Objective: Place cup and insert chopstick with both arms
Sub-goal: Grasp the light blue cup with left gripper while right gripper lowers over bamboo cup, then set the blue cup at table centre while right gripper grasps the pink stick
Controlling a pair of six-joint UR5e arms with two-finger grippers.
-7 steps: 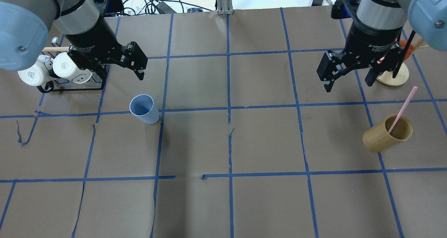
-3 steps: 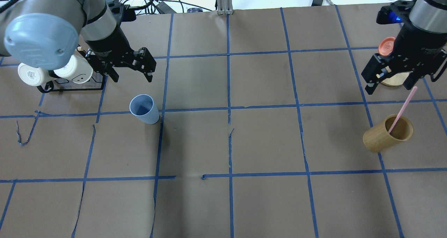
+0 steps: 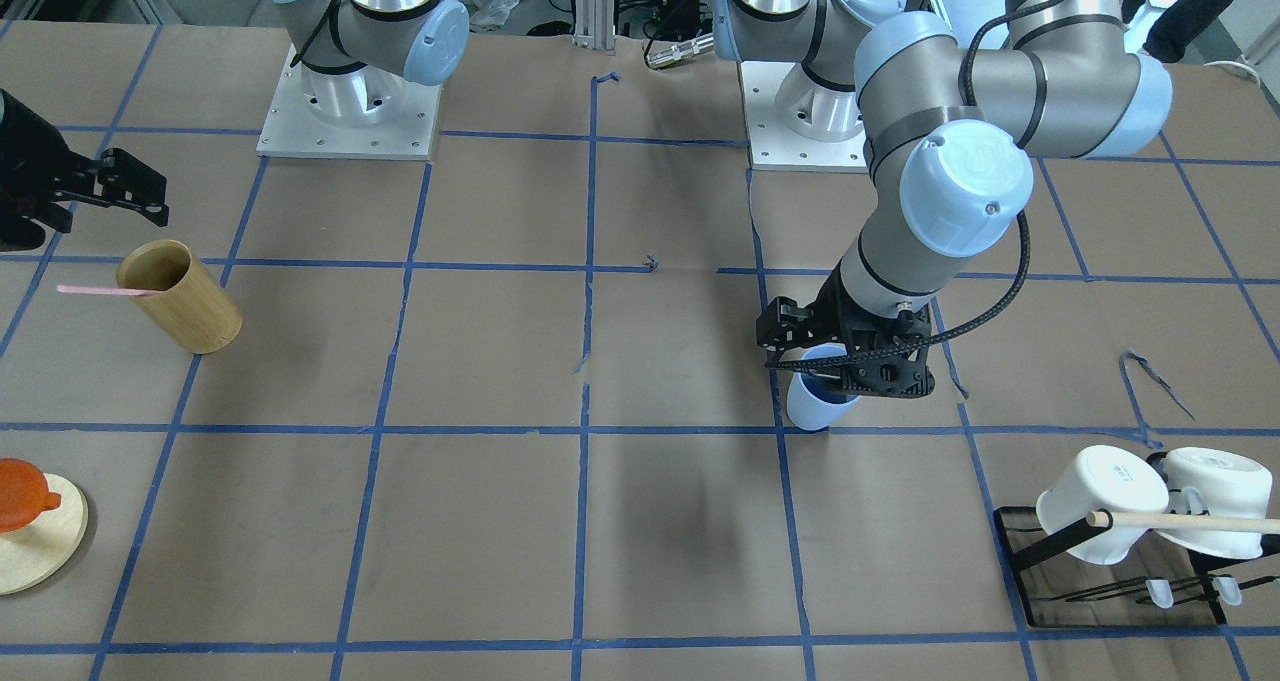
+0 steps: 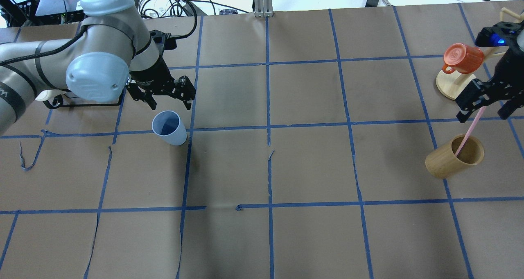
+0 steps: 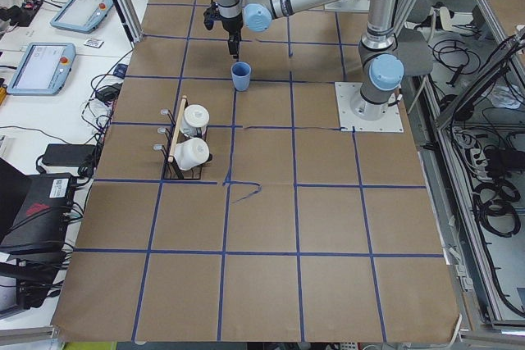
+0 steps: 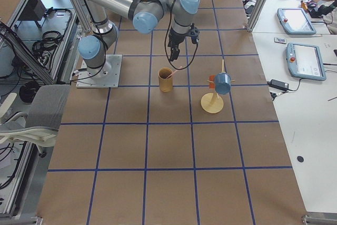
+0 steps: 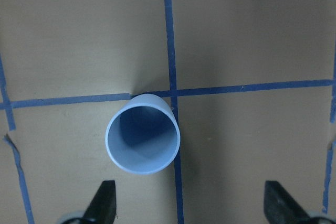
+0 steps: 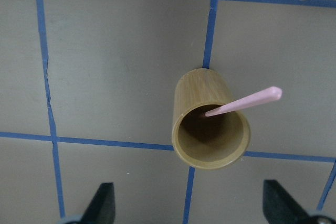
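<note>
The light-blue cup stands upright on the brown table, also seen in the left wrist view and the front view. My left gripper is open and empty, just above the cup on its far side, fingers apart either side. The pale-pink chopstick leans inside the tan bamboo cylinder, its top sticking out. My right gripper is open and empty above the chopstick's upper end; the cylinder lies ahead of its fingers.
A black rack with white mugs and a wooden rod stands at the table's left end, mostly hidden behind my left arm in the overhead view. An orange cup hangs on a wooden stand just beyond the right gripper.
The left gripper has moved right and nearer, to just over the cup. The right gripper has moved right and nearer, over the chopstick's top. Both stay open.
</note>
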